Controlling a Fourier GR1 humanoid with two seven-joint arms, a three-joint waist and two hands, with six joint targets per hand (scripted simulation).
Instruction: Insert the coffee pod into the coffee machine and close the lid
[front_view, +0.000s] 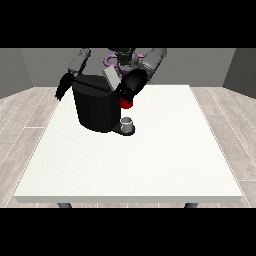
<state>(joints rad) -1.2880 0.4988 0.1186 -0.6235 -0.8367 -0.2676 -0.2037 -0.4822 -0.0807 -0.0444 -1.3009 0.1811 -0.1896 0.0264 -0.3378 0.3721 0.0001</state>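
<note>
Black hand at the view's right touches the coffee machine.

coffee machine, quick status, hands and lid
Hand at the view's right at the coffee machine top, by the raised grey lid. Hand at the view's left hangs clear. Pod not made out. Red thing at the machine.

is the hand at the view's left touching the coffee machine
No, the hand at the view's left hangs beside the coffee machine, with a strip of white table showing between them.
</note>
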